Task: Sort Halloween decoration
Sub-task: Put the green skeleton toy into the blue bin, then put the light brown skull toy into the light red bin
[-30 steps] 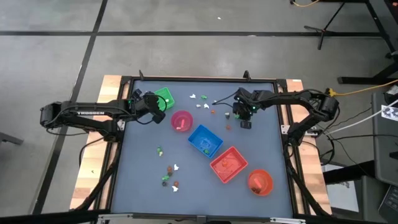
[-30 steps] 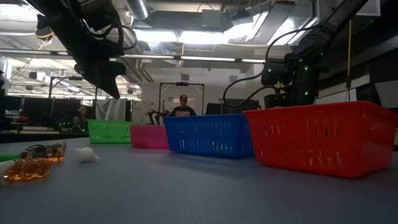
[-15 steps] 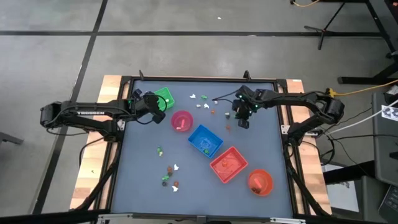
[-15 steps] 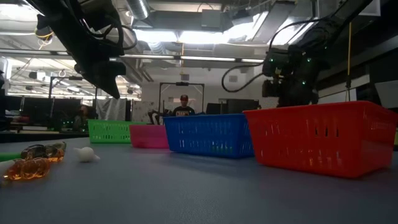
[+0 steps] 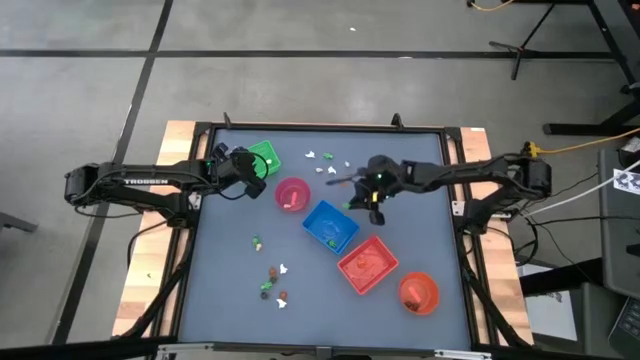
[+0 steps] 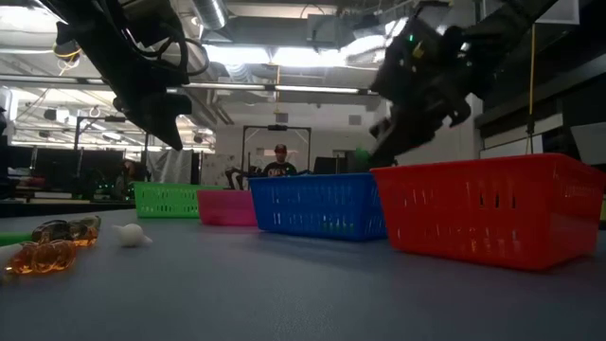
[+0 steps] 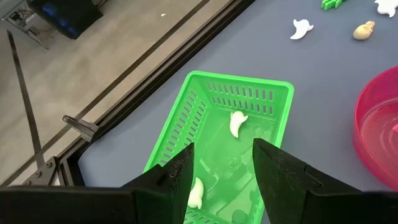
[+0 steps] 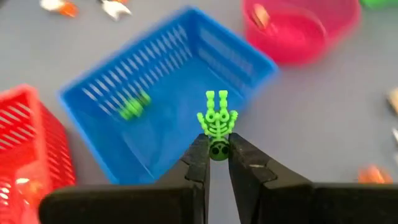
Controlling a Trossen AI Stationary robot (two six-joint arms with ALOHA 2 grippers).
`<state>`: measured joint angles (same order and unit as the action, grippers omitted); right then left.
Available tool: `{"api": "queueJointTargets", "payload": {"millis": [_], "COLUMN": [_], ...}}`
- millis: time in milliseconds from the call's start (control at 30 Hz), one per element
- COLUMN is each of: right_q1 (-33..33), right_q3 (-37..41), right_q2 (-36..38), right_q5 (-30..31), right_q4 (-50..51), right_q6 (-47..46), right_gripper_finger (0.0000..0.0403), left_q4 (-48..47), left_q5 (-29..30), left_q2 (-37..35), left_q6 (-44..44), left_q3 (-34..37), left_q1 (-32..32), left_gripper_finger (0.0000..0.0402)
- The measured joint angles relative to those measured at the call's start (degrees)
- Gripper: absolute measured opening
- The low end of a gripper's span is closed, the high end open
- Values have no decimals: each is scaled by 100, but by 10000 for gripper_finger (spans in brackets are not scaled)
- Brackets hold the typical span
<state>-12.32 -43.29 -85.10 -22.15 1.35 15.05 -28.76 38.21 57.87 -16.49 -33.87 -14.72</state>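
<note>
My right gripper (image 8: 217,155) is shut on a small green skeleton (image 8: 217,121), one piece of the Halloween decoration. It hangs over the table just off the blue tray (image 5: 330,225), on the tray's far right side. Inside that tray lies another green trinket (image 8: 132,107). My left gripper (image 7: 224,171) stands open above the green tray (image 7: 249,99), which holds white ghosts (image 7: 237,123). Loose trinkets lie near the far edge (image 5: 320,160) and at the near left (image 5: 272,280). My right gripper pinches the skeleton's head end (image 8: 217,149) between its two fingertips. The ribs and arms stick out beyond the fingers. The fingers slant down, coming from the table's right side. The skeleton is lifted clear of the table.
A pink bowl (image 5: 292,194) stands left of the blue tray. A red tray (image 5: 367,264) and an orange bowl (image 5: 418,292) stand toward the near right. In the low view, orange trinkets (image 6: 47,251) and a white one (image 6: 131,234) lie close by. A person (image 6: 278,163) stands in the room behind.
My right gripper has risen from the table's far right part and swung left and nearer, toward the blue tray. It has tipped from pointing steeply down to slanting.
</note>
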Motion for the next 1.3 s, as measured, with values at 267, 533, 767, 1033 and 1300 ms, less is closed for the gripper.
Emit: {"api": "queueJointTargets", "payload": {"millis": [267,533,767,1033,1300], "right_q1": [703,1040,1048,1045,1045], "right_q3": [-2,-2,-2,-4,-4], "right_q2": [0,-31,-35,-37,-38], "right_q5": [48,58,64,65,66], "right_q4": [-473,-471,-467,-471,-471], "right_q6": [0,17,17,17,20], "right_gripper_finger": [42,42,49,123,166], "left_q4": [1,1,1,1,1], "left_q5": [1,-1,0,1,0], "left_q2": [0,0,0,0,0], "left_q6": [0,0,2,2,2], "left_q3": [0,0,0,0,1], "left_q1": [0,0,0,0,1], "left_gripper_finger": [148,148,148,148,148]}}
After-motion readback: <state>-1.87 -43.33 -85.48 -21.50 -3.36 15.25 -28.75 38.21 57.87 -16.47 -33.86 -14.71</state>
